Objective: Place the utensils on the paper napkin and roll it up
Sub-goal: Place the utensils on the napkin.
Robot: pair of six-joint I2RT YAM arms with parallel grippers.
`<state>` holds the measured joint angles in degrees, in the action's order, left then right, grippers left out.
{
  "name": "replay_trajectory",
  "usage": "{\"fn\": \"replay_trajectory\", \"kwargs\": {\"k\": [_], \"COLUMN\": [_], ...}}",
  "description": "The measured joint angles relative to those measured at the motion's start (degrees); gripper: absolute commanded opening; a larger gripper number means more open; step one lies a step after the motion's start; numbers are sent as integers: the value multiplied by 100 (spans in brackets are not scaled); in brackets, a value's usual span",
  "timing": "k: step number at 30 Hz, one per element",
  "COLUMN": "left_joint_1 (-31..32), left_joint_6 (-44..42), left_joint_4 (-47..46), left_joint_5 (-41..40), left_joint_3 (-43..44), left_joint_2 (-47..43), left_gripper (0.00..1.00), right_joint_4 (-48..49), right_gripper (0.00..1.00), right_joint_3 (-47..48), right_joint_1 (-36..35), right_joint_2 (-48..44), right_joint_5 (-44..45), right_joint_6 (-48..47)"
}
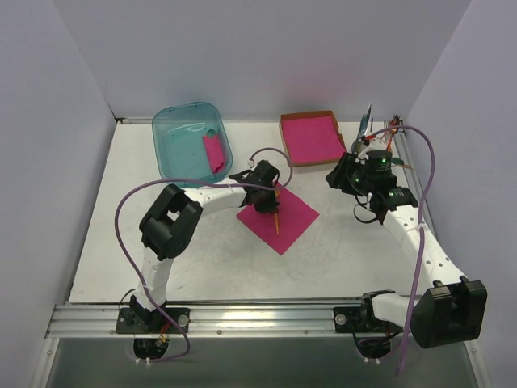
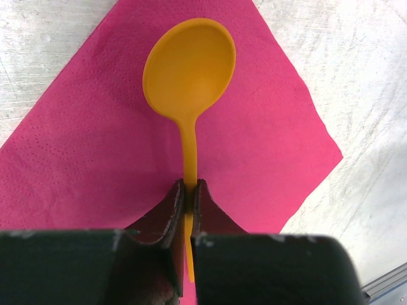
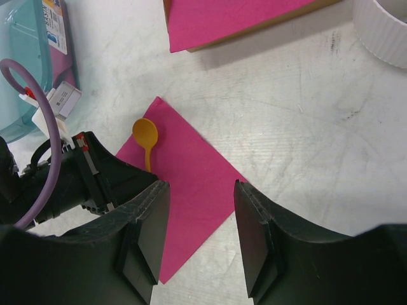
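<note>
The paper napkin [image 1: 283, 217] is a magenta square lying flat on the table like a diamond. My left gripper [image 1: 270, 204] hangs over its upper left part, shut on the thin handle of an orange spoon [image 2: 189, 67]. The spoon's round bowl points away from the fingers [image 2: 170, 206], low over the napkin [image 2: 95, 146]; whether it touches the paper I cannot tell. The right gripper [image 3: 200, 235] stands open and empty, above the table to the right of the napkin [image 3: 191, 184]. From there I see the spoon [image 3: 145, 133] near the napkin's far corner.
A teal plastic bin [image 1: 190, 144] sits at the back left, close behind the left arm. A cardboard box with a stack of pink sheets [image 1: 311, 137] is at the back centre. A white ribbed cup [image 3: 385, 32] with cutlery stands by the right gripper.
</note>
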<state>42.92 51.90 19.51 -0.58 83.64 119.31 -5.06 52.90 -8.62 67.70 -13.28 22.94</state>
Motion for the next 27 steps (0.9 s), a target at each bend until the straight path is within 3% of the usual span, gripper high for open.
{"fn": "replay_trajectory", "kwargs": {"k": [21, 27], "left_joint_1": [-7, -26], "left_joint_6": [-149, -179], "left_joint_4": [92, 225], "left_joint_5": [-92, -155], "left_joint_3": [466, 516], "left_joint_2": [210, 334], "left_gripper": [13, 20], "right_joint_4": [-15, -17], "right_gripper": [45, 44], "right_joint_3": [-85, -96], "right_joint_1": [103, 131], "right_joint_2": [-11, -52], "right_joint_5": [-9, -28], "right_joint_6": [-4, -7]}}
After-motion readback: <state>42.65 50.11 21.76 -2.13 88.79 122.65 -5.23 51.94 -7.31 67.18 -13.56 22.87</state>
